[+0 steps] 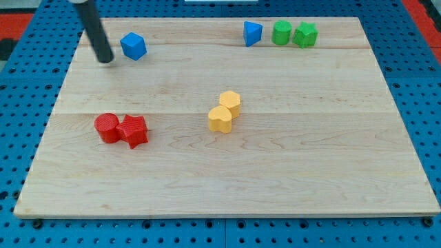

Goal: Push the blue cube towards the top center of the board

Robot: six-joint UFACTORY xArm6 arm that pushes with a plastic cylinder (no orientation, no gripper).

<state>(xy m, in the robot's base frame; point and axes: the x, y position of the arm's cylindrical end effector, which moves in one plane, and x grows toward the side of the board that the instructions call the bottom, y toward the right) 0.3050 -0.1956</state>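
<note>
The blue cube (134, 46) sits near the board's top left. My tip (105, 60) rests on the board just left of the cube and a little below it, with a small gap between them. The dark rod rises from the tip up and to the left, out of the view's top.
A second blue block (253, 33) stands at the top centre-right, with two green blocks (281, 32) (305, 34) just right of it. Two yellow blocks (230, 102) (220, 119) touch near the middle. A red cylinder (107, 128) and a red star-like block (134, 130) touch at the left. The wooden board (344, 172) lies on blue pegboard.
</note>
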